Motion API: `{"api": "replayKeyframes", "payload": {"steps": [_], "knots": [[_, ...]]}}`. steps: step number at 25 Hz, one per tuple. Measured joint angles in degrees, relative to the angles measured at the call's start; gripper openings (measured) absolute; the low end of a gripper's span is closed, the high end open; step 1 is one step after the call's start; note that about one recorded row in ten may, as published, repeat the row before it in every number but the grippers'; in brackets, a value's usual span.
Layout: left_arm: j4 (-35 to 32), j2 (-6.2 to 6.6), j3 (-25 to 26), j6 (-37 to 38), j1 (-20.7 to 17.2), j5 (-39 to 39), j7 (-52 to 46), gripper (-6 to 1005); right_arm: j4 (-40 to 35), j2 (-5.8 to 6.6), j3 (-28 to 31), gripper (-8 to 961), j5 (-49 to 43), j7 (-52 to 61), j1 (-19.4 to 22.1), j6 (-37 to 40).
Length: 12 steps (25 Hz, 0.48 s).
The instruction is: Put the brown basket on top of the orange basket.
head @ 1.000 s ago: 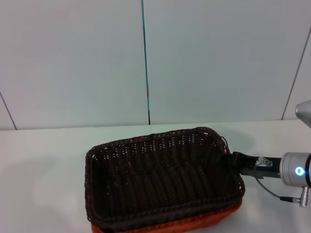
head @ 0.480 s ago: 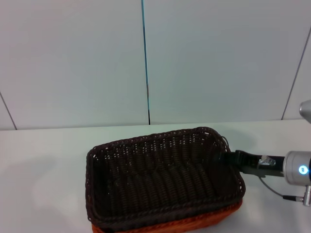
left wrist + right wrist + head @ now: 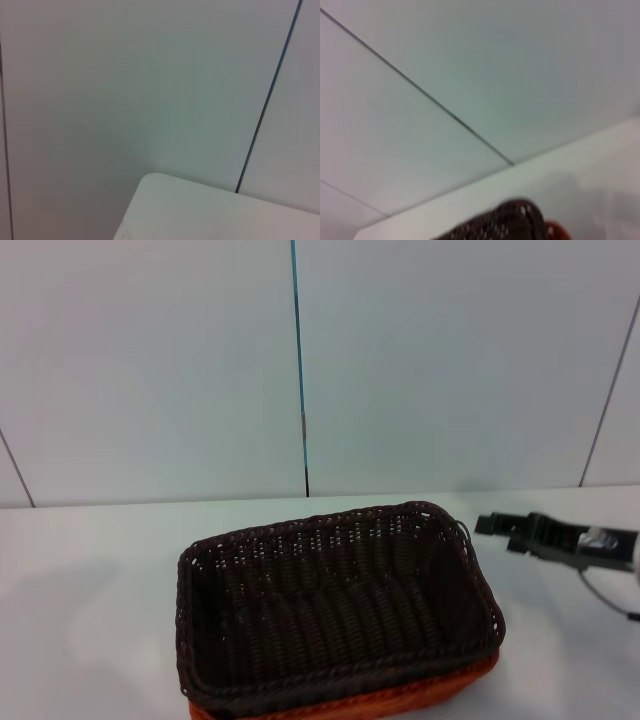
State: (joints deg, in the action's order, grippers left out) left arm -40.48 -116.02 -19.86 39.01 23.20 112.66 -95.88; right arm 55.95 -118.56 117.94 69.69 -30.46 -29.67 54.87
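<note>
The brown basket (image 3: 335, 605) sits nested on top of the orange basket (image 3: 425, 695), whose orange wall shows only below the brown rim at the front and right. My right gripper (image 3: 500, 534) is open and empty. It hangs above the table just right of the brown basket's far right corner, clear of the rim. In the right wrist view a corner of the brown basket (image 3: 507, 222) and a bit of the orange basket (image 3: 555, 231) show. My left gripper is out of view.
The white table (image 3: 90, 580) runs to a pale panelled wall (image 3: 300, 360) behind the baskets. The left wrist view shows only a table corner (image 3: 200, 210) and the wall.
My right gripper has let go of the brown basket's right rim and moved up and to the right, away from it. The baskets have stayed in place.
</note>
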Motion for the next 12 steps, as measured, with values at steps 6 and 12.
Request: {"api": "replayKeyframes", "payload": {"steps": [6, 12], "knots": [[0.4, -0.03, 0.0, -0.8, 0.1, -0.3, 0.0, 503, 4.2, -0.5, 3.5, 669, 2.5, -5.7, 1.4, -0.3], [0.6, -0.25, 0.0, -1.5, 0.1, -0.6, -0.1, 503, -1.5, -0.71, 9.7, 668, 17.9, -22.6, 1.3, 0.0]]}}
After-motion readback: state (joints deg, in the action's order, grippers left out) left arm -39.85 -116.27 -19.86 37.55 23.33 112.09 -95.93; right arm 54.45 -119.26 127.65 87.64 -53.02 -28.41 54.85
